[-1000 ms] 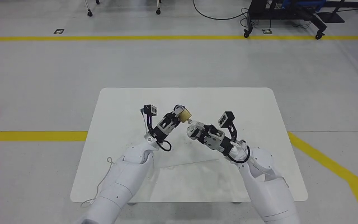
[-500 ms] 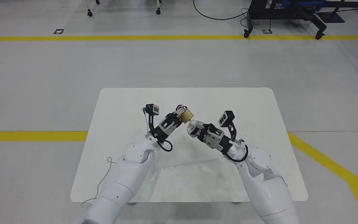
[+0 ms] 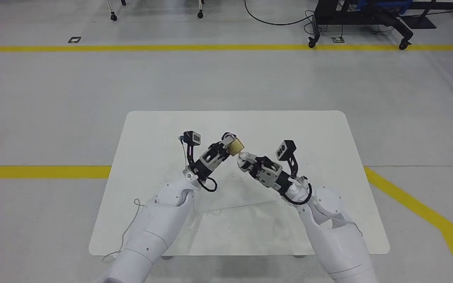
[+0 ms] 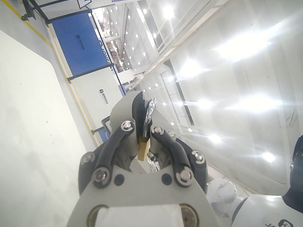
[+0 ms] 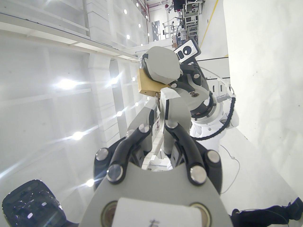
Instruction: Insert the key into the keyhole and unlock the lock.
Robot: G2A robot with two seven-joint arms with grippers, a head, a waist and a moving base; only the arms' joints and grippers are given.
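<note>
Clamping lock in left pincer | right pincer clenched on key, tip at lock's base

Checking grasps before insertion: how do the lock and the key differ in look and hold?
The lock is a brass block, plain to see; the key is a thin sliver, mostly hidden in the grip. The lock is clamped in the left gripper, the key in the right gripper. Shared: both are held up off the table, meeting at the lock's end; insertion depth unclear.
</note>
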